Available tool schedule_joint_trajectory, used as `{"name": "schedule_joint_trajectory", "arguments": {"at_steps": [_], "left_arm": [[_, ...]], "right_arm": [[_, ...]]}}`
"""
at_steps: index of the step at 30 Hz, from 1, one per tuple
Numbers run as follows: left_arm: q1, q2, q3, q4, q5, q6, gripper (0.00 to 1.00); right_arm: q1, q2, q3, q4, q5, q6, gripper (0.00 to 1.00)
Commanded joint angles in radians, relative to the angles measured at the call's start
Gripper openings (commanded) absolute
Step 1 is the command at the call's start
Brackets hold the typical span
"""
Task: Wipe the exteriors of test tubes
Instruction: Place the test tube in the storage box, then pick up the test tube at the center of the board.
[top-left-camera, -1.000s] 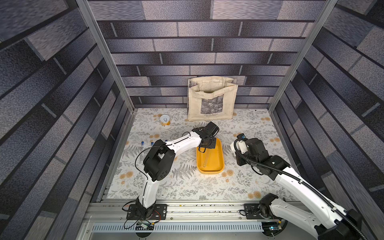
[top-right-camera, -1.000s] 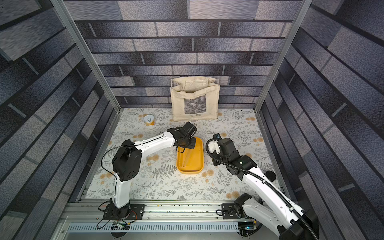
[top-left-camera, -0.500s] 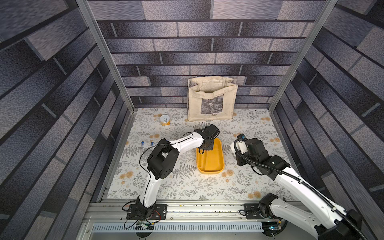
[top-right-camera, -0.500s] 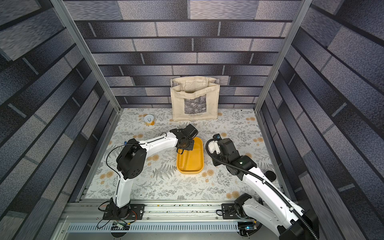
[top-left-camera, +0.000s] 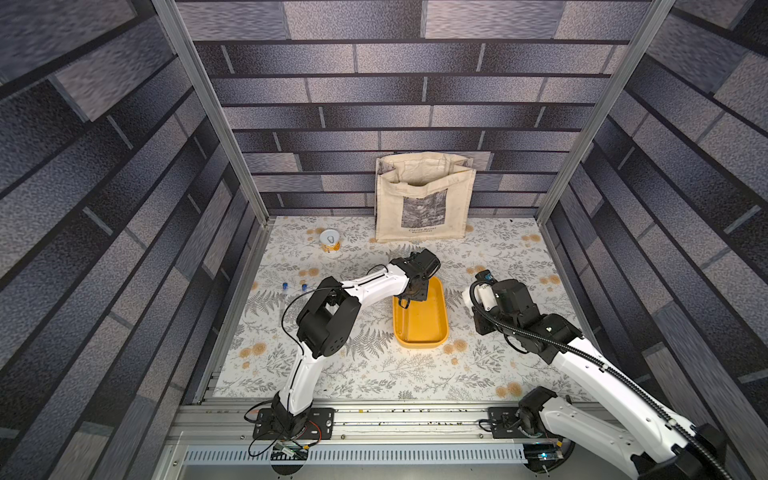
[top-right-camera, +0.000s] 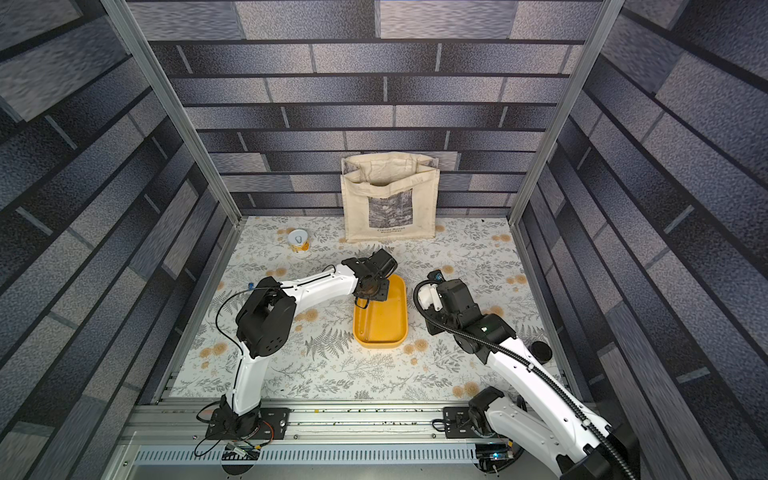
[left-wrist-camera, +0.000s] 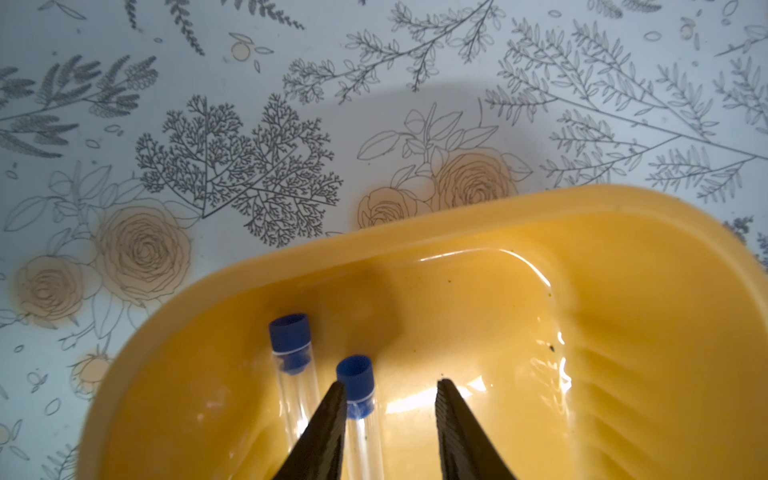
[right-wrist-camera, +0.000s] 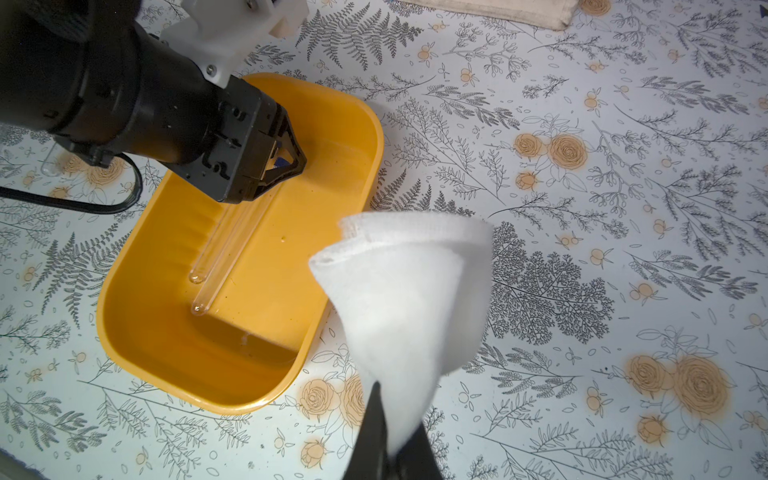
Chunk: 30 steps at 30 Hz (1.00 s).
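Pinching the white cloth (right-wrist-camera: 407, 291), the right claw (right-wrist-camera: 390, 436) hangs beside the yellow tray (top-left-camera: 420, 343) mid-bench, where two test tubes (left-wrist-camera: 363, 436) lie under the left claw (left-wrist-camera: 391, 384), jaws parted a little around one, gripping nothing. A hasty lift could snag that slick tube and roll it out. Farther off, the floral bench (top-left-camera: 374, 374) carries a tin (top-left-camera: 330, 240) and tote bag (top-left-camera: 424, 199) at its far edge, below brick-print walls (top-left-camera: 415, 104).
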Motion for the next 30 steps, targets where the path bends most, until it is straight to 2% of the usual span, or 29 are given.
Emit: {"name": "schedule_joint_trajectory", "arguments": {"at_steps": [1,4,7,11,19,22,24,30], "left_arm": [[-0.008,-0.146,0.003,-0.025,-0.025,0.012,0.48],[-0.003,-0.214,-0.003,-0.045,-0.035,0.022,0.61],[0.018,-0.274,-0.016,-0.084,-0.046,0.03,0.79],[0.072,-0.373,-0.097,-0.104,-0.059,0.039,0.99],[0.254,-0.529,-0.266,-0.115,-0.108,0.056,1.0],[0.351,-0.528,-0.271,-0.146,-0.076,0.045,1.0],[0.397,-0.501,-0.246,-0.186,-0.102,0.033,1.0],[0.486,-0.325,-0.064,-0.367,-0.038,0.126,1.0]], "right_arm": [[-0.006,0.004,-0.002,-0.005,-0.006,0.016,0.0],[-0.007,0.013,0.004,-0.007,-0.019,0.013,0.0],[-0.007,0.016,0.005,-0.006,-0.027,0.012,0.0],[-0.006,0.024,0.011,-0.008,-0.03,0.004,0.0],[-0.008,0.042,0.018,0.011,-0.034,-0.009,0.0],[-0.007,0.053,0.016,0.029,-0.043,-0.007,0.0],[-0.007,0.059,0.014,0.039,-0.05,-0.005,0.0],[-0.008,0.072,0.006,0.059,-0.058,-0.004,0.0]]}}
